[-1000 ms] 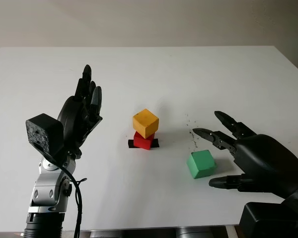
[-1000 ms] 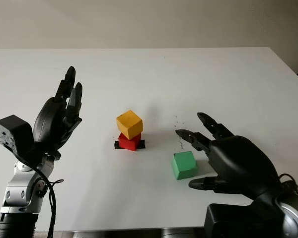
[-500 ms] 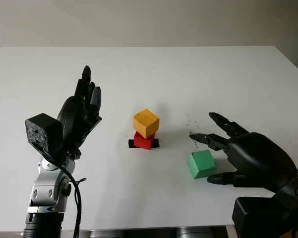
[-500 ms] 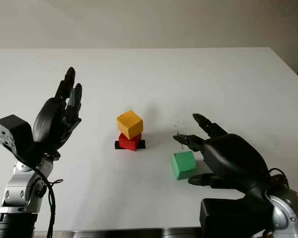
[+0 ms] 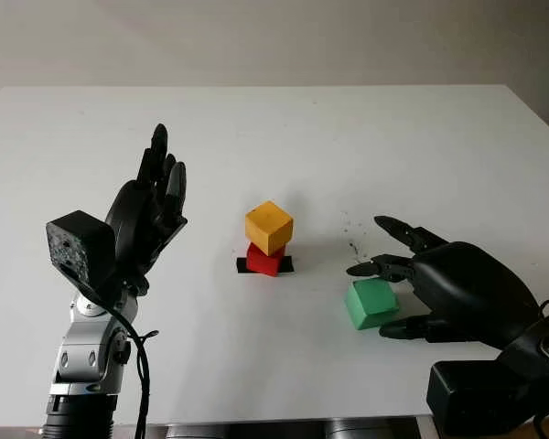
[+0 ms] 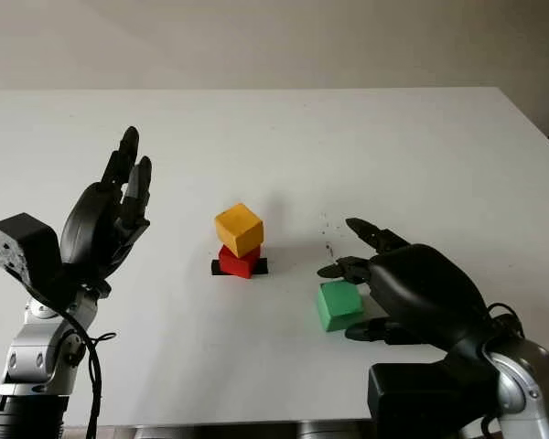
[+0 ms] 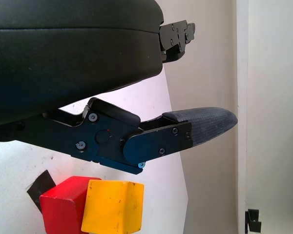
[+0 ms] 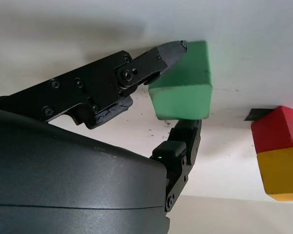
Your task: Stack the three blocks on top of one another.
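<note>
Already the yellow block [image 5: 269, 227] sat on the red block [image 5: 264, 260]; the green block [image 5: 371, 303] lay right of them, the right hand [image 5: 412, 291] around it, grip uncertain. The left hand [image 5: 146, 219] was open, raised at the left.

No readable text, labels, brands or numbers appear on anything.

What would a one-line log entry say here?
right hand: closing around green block | left hand: open, raised | yellow block on red block

We've got two head eyes looking down at the white table [image 5: 284, 128] from slightly apart; both wrist cams sit super close, sharing the yellow block [image 7: 113, 206].
</note>
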`<state>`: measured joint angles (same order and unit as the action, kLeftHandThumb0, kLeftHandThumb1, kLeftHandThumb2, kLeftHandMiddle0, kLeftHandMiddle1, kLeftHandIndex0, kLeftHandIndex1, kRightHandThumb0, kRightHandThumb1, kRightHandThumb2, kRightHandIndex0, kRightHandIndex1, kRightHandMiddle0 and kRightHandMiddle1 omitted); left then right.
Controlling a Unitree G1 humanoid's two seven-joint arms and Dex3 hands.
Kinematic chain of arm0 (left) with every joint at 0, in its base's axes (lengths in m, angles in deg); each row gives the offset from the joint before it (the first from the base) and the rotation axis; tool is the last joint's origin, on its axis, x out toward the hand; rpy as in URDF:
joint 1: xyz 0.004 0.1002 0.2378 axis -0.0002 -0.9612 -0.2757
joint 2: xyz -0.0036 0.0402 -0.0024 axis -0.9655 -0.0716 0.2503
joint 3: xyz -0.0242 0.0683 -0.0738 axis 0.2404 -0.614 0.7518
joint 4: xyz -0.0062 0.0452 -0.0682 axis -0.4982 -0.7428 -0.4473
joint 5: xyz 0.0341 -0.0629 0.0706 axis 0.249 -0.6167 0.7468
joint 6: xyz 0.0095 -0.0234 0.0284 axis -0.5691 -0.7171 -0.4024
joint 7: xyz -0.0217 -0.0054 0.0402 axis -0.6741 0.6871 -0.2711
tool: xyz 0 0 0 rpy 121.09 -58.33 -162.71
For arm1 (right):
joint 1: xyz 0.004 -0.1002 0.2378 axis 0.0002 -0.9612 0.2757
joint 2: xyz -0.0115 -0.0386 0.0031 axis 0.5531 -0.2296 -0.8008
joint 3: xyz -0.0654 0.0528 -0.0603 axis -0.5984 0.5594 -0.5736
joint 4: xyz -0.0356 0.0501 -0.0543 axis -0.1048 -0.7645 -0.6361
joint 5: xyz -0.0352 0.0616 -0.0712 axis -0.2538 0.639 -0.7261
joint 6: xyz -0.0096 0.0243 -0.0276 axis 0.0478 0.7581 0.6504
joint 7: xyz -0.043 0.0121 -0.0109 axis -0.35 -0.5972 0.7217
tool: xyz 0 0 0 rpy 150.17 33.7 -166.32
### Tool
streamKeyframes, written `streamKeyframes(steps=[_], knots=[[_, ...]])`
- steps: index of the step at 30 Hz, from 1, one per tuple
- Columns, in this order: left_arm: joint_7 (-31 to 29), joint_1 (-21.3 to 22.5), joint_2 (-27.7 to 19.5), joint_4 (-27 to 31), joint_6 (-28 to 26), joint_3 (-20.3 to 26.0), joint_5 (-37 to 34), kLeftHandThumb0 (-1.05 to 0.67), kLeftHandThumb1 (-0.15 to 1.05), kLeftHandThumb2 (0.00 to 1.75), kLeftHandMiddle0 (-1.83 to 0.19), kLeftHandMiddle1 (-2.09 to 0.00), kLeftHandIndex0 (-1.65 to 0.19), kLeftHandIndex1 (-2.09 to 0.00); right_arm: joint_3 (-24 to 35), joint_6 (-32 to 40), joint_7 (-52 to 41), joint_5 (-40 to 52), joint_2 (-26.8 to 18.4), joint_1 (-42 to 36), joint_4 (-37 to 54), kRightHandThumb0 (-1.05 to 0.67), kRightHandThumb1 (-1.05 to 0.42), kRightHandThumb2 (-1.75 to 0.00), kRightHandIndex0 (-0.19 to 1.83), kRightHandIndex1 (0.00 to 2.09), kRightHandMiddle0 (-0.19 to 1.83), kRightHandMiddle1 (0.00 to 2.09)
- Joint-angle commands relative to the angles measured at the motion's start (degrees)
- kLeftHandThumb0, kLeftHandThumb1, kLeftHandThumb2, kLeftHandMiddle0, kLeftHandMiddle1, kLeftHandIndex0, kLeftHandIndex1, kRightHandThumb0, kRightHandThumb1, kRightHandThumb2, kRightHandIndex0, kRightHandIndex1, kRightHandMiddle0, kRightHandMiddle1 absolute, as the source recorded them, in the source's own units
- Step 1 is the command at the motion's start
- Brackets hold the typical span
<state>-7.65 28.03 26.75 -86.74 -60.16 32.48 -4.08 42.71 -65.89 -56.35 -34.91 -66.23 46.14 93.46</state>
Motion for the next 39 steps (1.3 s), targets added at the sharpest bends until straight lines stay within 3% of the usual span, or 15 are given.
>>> streamKeyframes(steps=[1,6,14,21,31,39], knots=[[0.05,-0.44,-0.14,0.96,0.04,0.36,-0.15,-0.75,1.05,0.67,0.19,0.0,0.19,0.0,-0.1,-0.74,0.65,0.71,-0.43,0.77,-0.32,-0.44,-0.84,-0.05,0.23,0.07,0.52,0.87],[0.33,-0.51,-0.05,0.99,0.03,0.35,-0.01,-0.75,1.05,0.67,0.19,0.0,0.19,0.0,0.14,-1.84,1.4,0.71,-0.74,1.32,-1.08,-0.39,-0.89,-0.06,0.29,0.08,0.58,1.07],[0.23,-0.64,-0.16,0.99,0.29,0.28,0.05,-0.76,1.05,0.66,0.19,0.0,0.19,0.0,0.9,-3.62,3.47,1.6,-0.73,2.29,-2.13,-0.35,-0.92,-0.06,0.35,0.08,0.49,1.27],[0.26,-0.47,-0.31,0.87,0.25,0.4,0.02,-0.76,1.05,0.65,0.19,0.0,0.19,0.0,2.88,-1.74,1.6,5.23,-1.85,5.84,-2.21,-0.33,-0.9,-0.05,0.37,0.07,0.52,1.19],[0.24,0.18,-0.16,0.39,0.12,0.18,0.12,-0.77,1.05,0.65,0.19,0.0,0.19,0.0,1.9,2.72,-10.75,22.58,-6.42,27.43,-13.93,-0.41,-0.84,-0.04,0.41,0.08,0.66,1.13],[0.88,0.29,0.4,0.46,0.6,-0.2,0.54,-0.76,1.05,0.64,0.19,0.0,0.19,0.0,-4.81,6.97,-17.77,26.06,-5.27,46.34,-23.9,-0.39,-0.84,-0.05,0.39,0.06,0.62,1.25]])
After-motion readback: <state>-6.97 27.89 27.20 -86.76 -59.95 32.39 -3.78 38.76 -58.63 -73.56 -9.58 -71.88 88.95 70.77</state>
